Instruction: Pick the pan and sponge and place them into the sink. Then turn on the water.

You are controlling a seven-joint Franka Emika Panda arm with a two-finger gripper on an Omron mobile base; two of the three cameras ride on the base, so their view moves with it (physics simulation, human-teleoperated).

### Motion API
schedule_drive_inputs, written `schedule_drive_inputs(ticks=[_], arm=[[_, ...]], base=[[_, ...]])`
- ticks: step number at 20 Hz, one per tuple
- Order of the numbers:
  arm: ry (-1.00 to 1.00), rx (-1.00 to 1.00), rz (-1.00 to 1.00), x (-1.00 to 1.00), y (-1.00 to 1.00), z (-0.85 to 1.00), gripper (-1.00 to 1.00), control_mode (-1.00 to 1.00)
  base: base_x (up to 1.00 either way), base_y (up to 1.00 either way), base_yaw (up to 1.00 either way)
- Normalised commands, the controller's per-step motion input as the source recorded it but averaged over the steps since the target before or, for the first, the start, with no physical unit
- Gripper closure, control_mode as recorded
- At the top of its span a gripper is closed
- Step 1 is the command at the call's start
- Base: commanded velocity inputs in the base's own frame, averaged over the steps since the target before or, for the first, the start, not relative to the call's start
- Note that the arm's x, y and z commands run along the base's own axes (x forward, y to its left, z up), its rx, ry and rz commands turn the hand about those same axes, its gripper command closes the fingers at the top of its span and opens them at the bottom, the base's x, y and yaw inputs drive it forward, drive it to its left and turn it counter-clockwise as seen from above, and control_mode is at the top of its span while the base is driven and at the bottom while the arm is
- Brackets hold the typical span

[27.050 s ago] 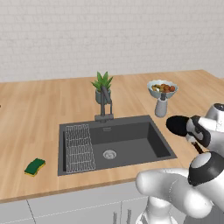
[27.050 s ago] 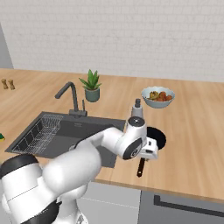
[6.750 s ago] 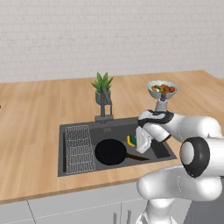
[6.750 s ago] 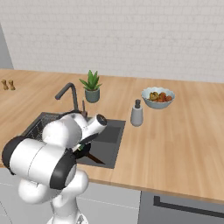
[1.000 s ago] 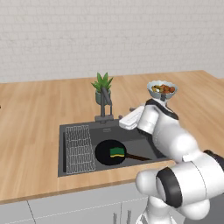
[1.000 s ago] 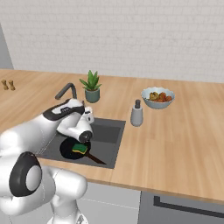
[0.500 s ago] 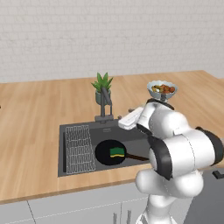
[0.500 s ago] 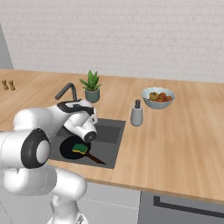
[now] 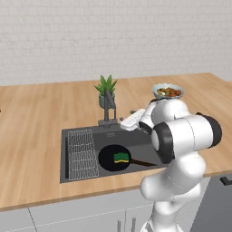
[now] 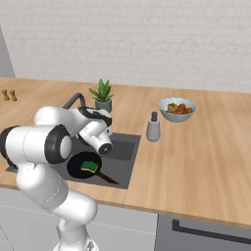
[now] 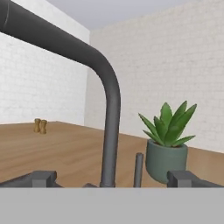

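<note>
Two things lie in the sink (image 9: 79, 133) already: the black pan (image 9: 113, 157) and the green and yellow sponge (image 9: 120, 157), which sits on top of the pan. In the left base view they are below my gripper (image 9: 123, 124) and a bit toward the front edge of the counter. My gripper reaches out over the back of the sink, close to the dark faucet (image 9: 109, 105). The wire rack (image 9: 82, 153) is on the far side of the pan from my arm. The little potted plant (image 9: 104, 90) stands just behind the faucet, and the bowl of food (image 9: 167, 91) is behind my arm.

In the right base view my hand is near the faucet (image 10: 74, 101), but my own arm hides the fingers. The pan (image 10: 82, 165) with the sponge (image 10: 89, 166) on it is below my hand in the sink (image 10: 121, 157), and the pan's handle points to the front. A grey bottle (image 10: 153, 127) stands on the counter off to the side, and the bowl of food (image 10: 176, 109) is past it.

In the hand view my two fingers (image 11: 41, 178) are spread wide apart and hold nothing. The faucet (image 11: 109, 113) stands between them, right in front of me. Its thin lever (image 11: 138, 169) is just beside it. The potted plant (image 11: 166, 141) is behind, and two small brown shakers (image 11: 40, 126) stand far off.
</note>
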Motion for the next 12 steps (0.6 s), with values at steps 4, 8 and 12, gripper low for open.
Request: schedule_drive_inputs(ticks=[4,8,12], arm=[[0.0,0.0,0.0,0.33,0.13,-0.19,-1.0,-1.0],[0.0,0.0,-0.02,0.27,0.23,-0.15,-1.0,-1.0],[0.0,0.0,-0.03,0.33,0.1,-0.06,-1.0,-1.0]], base=[[0.0,0.0,0.0],[0.0,0.0,0.0],[0.0,0.0,0.0]])
